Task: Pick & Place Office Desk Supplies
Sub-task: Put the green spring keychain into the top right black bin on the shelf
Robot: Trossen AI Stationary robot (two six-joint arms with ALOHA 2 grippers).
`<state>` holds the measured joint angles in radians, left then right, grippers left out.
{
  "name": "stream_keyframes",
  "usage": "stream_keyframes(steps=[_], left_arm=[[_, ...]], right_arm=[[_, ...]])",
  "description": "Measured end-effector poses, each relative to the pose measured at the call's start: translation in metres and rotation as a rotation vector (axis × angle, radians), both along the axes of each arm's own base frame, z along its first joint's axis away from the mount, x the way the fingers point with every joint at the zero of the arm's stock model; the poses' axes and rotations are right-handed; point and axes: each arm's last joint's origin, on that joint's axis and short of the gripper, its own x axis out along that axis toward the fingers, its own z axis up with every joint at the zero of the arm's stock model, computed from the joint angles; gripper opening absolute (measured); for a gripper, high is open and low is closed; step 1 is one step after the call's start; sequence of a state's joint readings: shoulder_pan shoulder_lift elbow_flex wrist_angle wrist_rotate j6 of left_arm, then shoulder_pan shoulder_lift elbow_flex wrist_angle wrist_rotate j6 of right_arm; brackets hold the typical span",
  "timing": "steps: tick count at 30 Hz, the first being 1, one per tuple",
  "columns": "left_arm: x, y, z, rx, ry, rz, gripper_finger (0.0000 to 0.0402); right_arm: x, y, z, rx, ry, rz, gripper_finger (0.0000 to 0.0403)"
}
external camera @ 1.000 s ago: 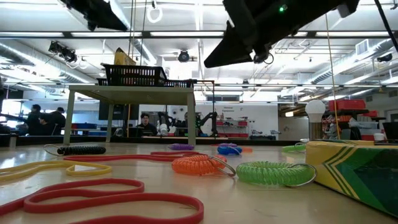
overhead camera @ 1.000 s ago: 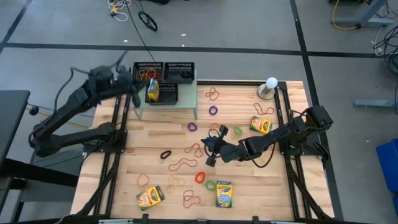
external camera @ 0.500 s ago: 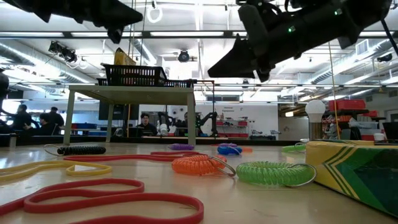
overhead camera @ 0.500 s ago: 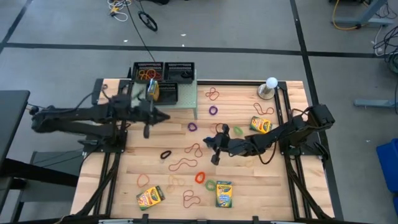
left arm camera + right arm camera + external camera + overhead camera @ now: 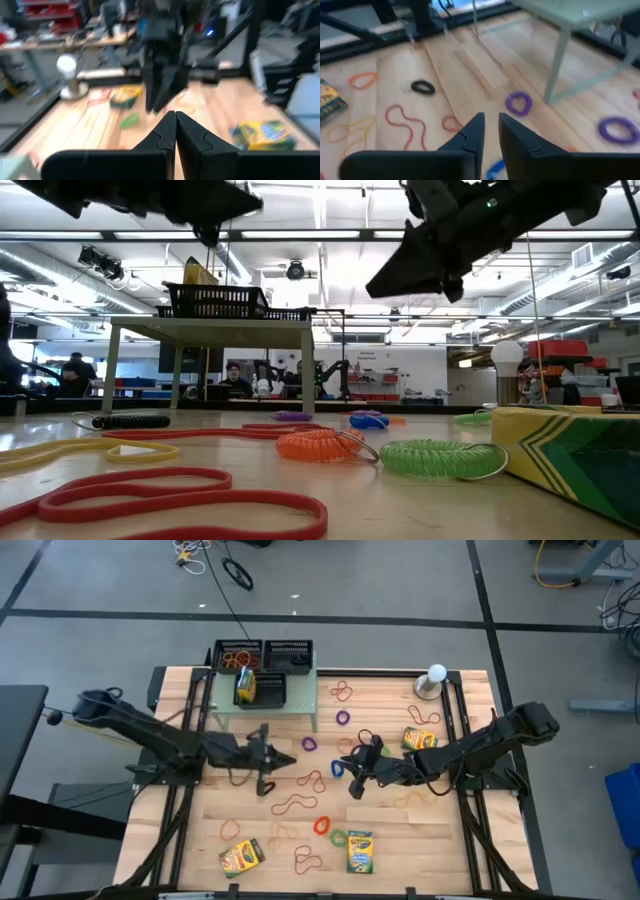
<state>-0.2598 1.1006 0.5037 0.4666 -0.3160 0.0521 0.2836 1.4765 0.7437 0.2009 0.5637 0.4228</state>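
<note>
Grey floor [image 5: 400, 580] around wooden table [image 5: 400, 840], dark seam lines across it. Cables [image 5: 560, 565] on floor beyond table's far right corner. Beyond table: ceiling strip lights [image 5: 300, 235], ducts, red shelving [image 5: 560, 350], seated person [image 5: 234, 378].

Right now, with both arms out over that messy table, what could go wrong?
The left gripper and right gripper face each other over the table's middle, so they might collide. Thin rubber bands such as the red loop lie flat on the wood; fingers could slip off them. The crayon box sticks up out of its mesh tray and may topple.
</note>
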Motion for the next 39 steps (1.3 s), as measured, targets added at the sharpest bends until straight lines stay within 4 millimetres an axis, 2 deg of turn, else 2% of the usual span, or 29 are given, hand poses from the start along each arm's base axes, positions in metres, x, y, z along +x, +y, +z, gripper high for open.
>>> stream_keyframes(steps=[4, 7, 11, 15, 19, 25, 30, 34, 39], left_arm=[[0.02, -0.011, -0.025, -0.022, 0.026, 0.069, 0.001], [0.034, -0.017, -0.041, -0.032, -0.007, 0.058, 0.0009], [0.05, -0.021, -0.059, -0.049, -0.073, 0.038, 0.001], [0.06, -0.022, -0.071, -0.052, -0.117, 0.041, 0.0011], [0.068, -0.02, -0.08, -0.046, -0.106, 0.052, 0.0011], [0.072, -0.02, -0.082, -0.037, -0.099, 0.058, 0.0011], [0.072, -0.021, -0.082, -0.036, -0.094, 0.046, 0.0011], [0.072, -0.021, -0.083, -0.04, -0.091, 0.034, 0.0011], [0.072, -0.021, -0.083, -0.054, -0.091, 0.037, 0.0011]], right_arm=[[-0.007, -0.002, -0.01, 0.033, 0.102, -0.04, 0.0106], [-0.014, -0.004, -0.017, 0.05, 0.234, -0.087, 0.0136], [-0.025, -0.01, -0.014, 0.08, 0.436, -0.171, 0.0165], [-0.039, -0.027, -0.018, 0.169, 0.581, -0.356, 0.0181], [-0.048, -0.049, -0.029, 0.292, 0.634, -0.519, 0.0189], [-0.056, -0.078, -0.046, 0.372, 0.637, -0.619, 0.0189], [-0.056, -0.091, -0.054, 0.418, 0.624, -0.584, 0.018], [-0.058, -0.096, -0.062, 0.467, 0.609, -0.551, 0.0152], [-0.063, -0.096, -0.068, 0.465, 0.634, -0.545, 0.0097]])
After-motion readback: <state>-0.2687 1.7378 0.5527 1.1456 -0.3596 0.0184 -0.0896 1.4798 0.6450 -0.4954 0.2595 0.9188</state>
